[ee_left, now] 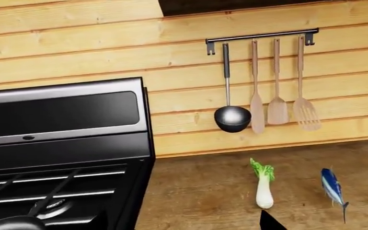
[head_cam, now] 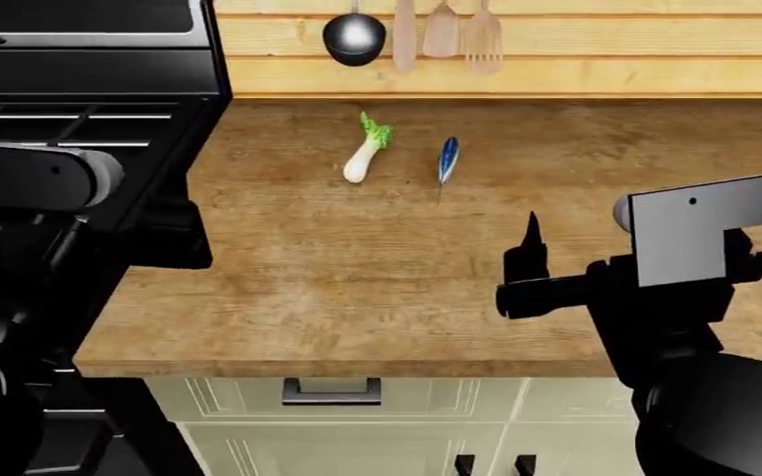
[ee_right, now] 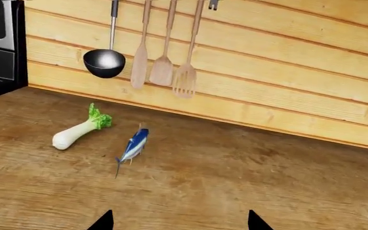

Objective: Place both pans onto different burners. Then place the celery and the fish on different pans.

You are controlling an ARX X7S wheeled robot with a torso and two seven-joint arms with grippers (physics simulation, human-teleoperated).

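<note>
Head view shows the celery [head_cam: 365,149] and the fish [head_cam: 447,158] lying side by side on the wooden counter [head_cam: 289,288], near its back edge and just below the hanging ladle [head_cam: 353,38]. They are close together but apart, the celery nearer the stove [head_cam: 76,119] at the counter's left end. Neither is on a pan yet, so I judge the food step is still ahead.

My right gripper [ee_right: 178,221] hangs over the right part of the counter, well short of the fish, pointed toward the back wall. Its wrist camera catches two dark fingertips [ee_right: 102,221] set wide apart with bare wood between them, so the jaws stand wide and hold nothing. That aim suits a reach for the fish, which lies straight ahead.

My left arm [head_cam: 37,177] sits over the stove's front edge. Its wrist camera looks across the grates [ee_left: 50,184] toward the counter's back edge and shows two dark tips set wide apart, so those jaws stand open. A rounded black rim [ee_left: 11,223] shows at the grates, likely a pan, though too little is visible to be sure. The other pan is not in view.
</note>
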